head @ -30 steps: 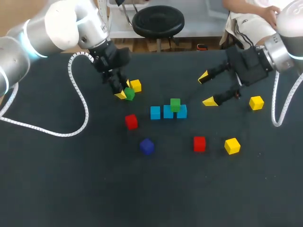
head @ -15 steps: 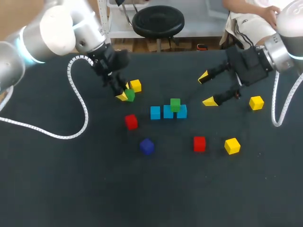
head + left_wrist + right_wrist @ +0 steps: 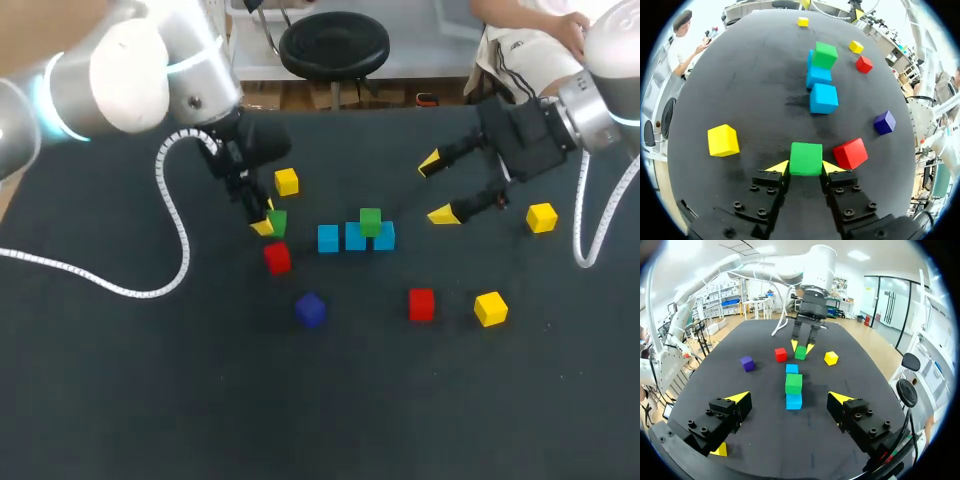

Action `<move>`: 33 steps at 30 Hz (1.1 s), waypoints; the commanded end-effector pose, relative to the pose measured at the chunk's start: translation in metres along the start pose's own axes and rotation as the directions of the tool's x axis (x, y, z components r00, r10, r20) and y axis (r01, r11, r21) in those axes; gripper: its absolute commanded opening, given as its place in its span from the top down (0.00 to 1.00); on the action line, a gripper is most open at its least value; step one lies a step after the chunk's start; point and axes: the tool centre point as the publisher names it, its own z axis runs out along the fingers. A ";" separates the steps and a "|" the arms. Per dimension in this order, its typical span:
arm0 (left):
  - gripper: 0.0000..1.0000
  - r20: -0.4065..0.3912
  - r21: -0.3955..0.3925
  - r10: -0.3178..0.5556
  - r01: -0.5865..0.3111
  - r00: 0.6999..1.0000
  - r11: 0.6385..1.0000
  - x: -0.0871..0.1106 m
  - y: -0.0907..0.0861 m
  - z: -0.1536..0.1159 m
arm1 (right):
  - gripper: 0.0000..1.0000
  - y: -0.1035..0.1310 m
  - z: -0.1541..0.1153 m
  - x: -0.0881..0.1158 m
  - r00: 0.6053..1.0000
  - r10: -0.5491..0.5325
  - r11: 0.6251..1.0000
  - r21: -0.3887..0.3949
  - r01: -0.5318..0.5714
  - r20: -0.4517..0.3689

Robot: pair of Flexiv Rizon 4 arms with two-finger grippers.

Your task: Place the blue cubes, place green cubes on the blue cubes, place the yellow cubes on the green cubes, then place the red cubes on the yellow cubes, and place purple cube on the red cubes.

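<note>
Left gripper (image 3: 266,224): is clamping the held green cube (image 3: 278,221) from two sides, one yellow tip pressing each flank; whether the cube is touching the table (image 3: 150,400) cannot be told.
Around the held cube: the back yellow cube (image 3: 287,181) is lying near at its 12 o'clock, and the first red cube (image 3: 277,257) is sitting just beside it at 6 o'clock, not touching it.
Blue cubes (image 3: 355,237): three are sitting close together in a row at 3 o'clock of the held cube.
Stacked green cube (image 3: 370,221): is resting on top of the row, toward its 3 o'clock end.
Purple cube (image 3: 310,309): is lying apart, at 7 o'clock of the row.
Right gripper (image 3: 436,188): is hanging at 2 o'clock of the row with its fingers spread wide, gripping nothing.
Second red cube (image 3: 421,304): is sitting at 5 o'clock of the row, well apart.
Front yellow cube (image 3: 490,308): is lying near the second red cube, at its 3 o'clock.
Side yellow cube (image 3: 541,217): is sitting at 3 o'clock of the right gripper, under that arm.
</note>
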 end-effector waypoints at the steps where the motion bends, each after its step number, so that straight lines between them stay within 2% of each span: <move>1: 1.00 0.028 -0.190 -0.023 0.028 0.999 0.981 0.009 -0.012 0.010 | 0.00 0.001 0.000 0.000 1.000 -0.001 1.000 0.002 0.001 0.000; 2: 0.93 0.037 -0.197 -0.029 0.036 0.999 0.980 0.011 -0.010 0.010 | 0.00 0.001 0.000 0.000 1.000 -0.001 1.000 0.002 0.001 0.000; 4: 0.67 0.049 -0.203 -0.052 0.061 0.997 0.977 0.013 -0.005 0.008 | 0.00 0.001 0.000 0.000 1.000 -0.001 1.000 0.002 0.001 0.000; 5: 0.22 0.053 -0.204 -0.050 0.059 0.997 0.977 0.013 -0.004 0.007 | 0.00 0.001 0.000 0.000 1.000 -0.001 1.000 0.002 0.001 0.000; 6: 0.00 0.051 -0.204 -0.046 0.056 0.998 0.977 0.012 -0.002 0.006 | 0.00 0.001 0.000 0.000 1.000 -0.001 1.000 0.002 0.001 0.000; 17: 0.00 0.070 -0.218 -0.014 0.029 0.997 0.976 0.007 0.007 -0.007 | 0.00 0.001 0.000 0.000 1.000 -0.001 1.000 0.002 0.001 0.000; 25: 0.00 0.119 -0.185 -0.060 0.082 0.991 0.979 0.014 0.005 -0.009 | 0.00 0.001 0.000 0.000 1.000 -0.001 1.000 0.002 0.001 0.000; 33: 0.00 0.176 -0.139 -0.063 0.088 0.982 0.986 0.014 0.003 -0.005 | 0.00 0.001 0.000 0.000 1.000 -0.001 1.000 0.002 0.001 0.000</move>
